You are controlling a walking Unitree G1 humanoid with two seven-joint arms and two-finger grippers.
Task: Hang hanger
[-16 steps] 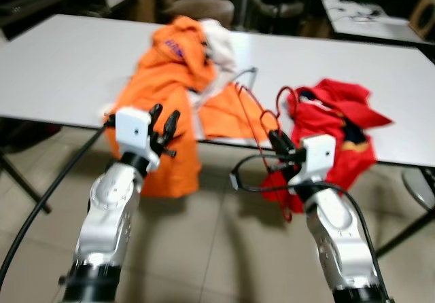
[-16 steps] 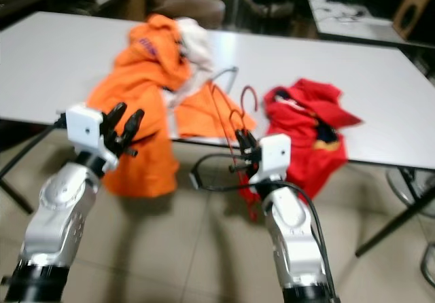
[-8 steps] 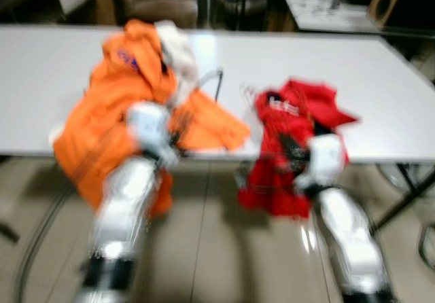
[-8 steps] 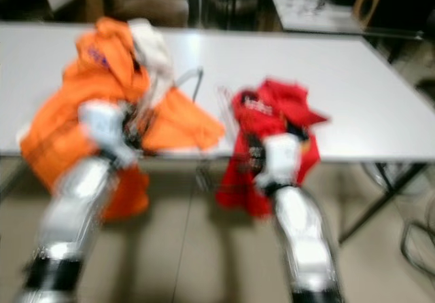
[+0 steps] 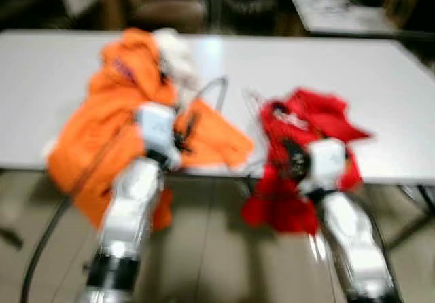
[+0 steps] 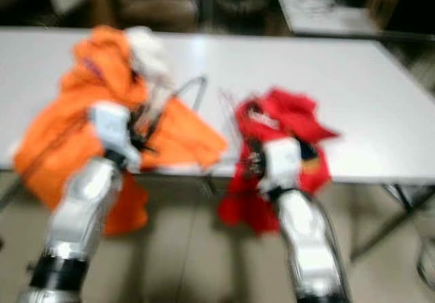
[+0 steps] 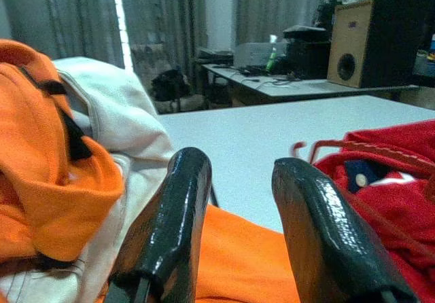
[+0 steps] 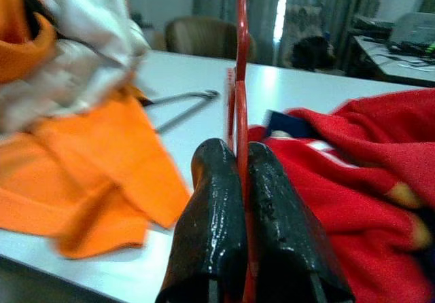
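**Red hanger pinched at the table edge**

The right end effector (image 8: pixel 239 201) has its fingers pressed together on a thin red hanger (image 8: pixel 240 58), which rises upright over the red garment (image 5: pixel 309 123) on the white table (image 5: pixel 380 79). The left end effector (image 7: pixel 234 208) hovers with fingers spread and empty, near the orange garment (image 5: pixel 109 113) and a grey hanger (image 8: pixel 178 100).

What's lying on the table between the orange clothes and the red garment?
Bare white table and a grey wire hanger, seen in the right wrist view between the orange clothes and the red garment.
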